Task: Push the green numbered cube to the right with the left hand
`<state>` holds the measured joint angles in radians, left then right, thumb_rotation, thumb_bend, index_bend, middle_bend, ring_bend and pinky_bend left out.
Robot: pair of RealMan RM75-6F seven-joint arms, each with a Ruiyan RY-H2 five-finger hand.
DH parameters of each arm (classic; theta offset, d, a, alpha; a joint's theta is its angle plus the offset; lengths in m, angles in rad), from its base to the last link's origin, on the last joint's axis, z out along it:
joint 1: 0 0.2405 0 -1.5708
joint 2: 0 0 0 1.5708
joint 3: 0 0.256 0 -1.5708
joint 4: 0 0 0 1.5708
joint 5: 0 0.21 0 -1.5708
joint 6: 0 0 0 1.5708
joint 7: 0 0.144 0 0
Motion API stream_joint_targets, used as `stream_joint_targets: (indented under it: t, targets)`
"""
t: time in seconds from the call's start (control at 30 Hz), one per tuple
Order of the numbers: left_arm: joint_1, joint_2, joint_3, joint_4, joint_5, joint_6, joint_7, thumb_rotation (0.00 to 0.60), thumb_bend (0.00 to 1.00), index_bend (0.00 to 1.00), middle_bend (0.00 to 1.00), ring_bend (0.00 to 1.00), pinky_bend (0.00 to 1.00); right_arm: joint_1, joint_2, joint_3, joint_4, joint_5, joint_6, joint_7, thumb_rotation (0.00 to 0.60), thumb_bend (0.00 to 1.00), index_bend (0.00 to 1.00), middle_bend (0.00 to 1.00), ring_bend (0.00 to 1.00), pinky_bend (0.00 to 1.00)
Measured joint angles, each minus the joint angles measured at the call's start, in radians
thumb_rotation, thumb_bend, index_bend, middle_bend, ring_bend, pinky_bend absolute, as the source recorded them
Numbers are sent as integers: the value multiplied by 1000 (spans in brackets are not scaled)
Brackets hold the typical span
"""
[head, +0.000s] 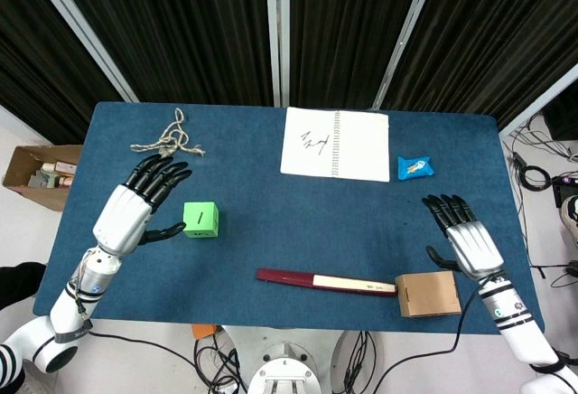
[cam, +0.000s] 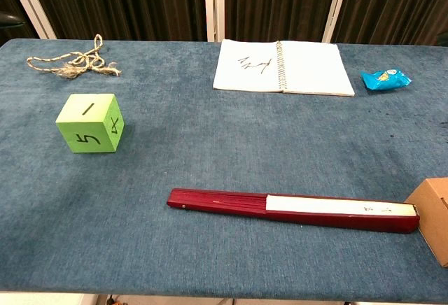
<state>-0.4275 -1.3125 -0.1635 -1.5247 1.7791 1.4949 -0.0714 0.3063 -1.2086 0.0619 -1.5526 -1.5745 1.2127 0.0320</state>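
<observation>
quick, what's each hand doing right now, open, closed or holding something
Left hand: open, fingers spread, holding nothing, just left of the green cube.
Right hand: open, holding nothing.

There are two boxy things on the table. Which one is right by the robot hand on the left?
The green numbered cube, beside the left robot hand. The brown cardboard box lies across the table by the right robot hand.

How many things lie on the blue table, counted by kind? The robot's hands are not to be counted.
Green numbered cube: 1
Folded red fan: 1
Open spiral notebook: 1
Piece of twine: 1
Small blue packet: 1
Brown cardboard box: 1
Total: 6
</observation>
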Motion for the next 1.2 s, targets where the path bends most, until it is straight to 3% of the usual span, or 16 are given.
stream_joint_targets:
  t: [0.3, 0.5, 0.57, 0.63, 0.77, 0.83, 1.0, 1.2]
  targets:
    - [0, 18, 29, 3, -61, -58, -1, 600, 15, 156, 159, 118, 147, 13, 20, -2, -22, -4, 10, -6, 600, 303, 0, 90, 0, 0]
    - [9, 45, 49, -11, -180, -157, 13, 600, 16, 178, 256, 206, 222, -25, 79, -9, -60, -17, 92, -5, 600, 304, 0, 94, 0, 0]
    - [13, 50, 54, -16, -223, -188, 23, 600, 18, 183, 341, 286, 336, -40, 99, -11, -71, -21, 121, -2, 600, 304, 0, 94, 0, 0]
    - [17, 57, 63, -27, -265, -226, 38, 600, 46, 186, 473, 437, 536, -55, 122, -12, -83, -25, 150, -1, 600, 303, 0, 95, 0, 0]
    - [21, 78, 86, -60, -315, -299, 54, 600, 222, 192, 675, 676, 825, -75, 149, -12, -101, -34, 188, 0, 600, 303, 0, 96, 0, 0]
    - [19, 96, 101, -81, -335, -342, 57, 600, 314, 192, 752, 769, 908, -78, 156, -12, -106, -40, 193, -1, 600, 304, 0, 98, 0, 0]
    - [9, 149, 135, -136, -392, -450, 66, 600, 454, 192, 848, 892, 999, -74, 155, -14, -105, -48, 190, -4, 600, 317, 0, 108, 0, 0]
    - [-22, 187, 153, -175, -477, -562, 97, 600, 480, 185, 888, 927, 1000, -70, 151, -14, -99, -47, 184, -7, 600, 354, 0, 113, 0, 0]
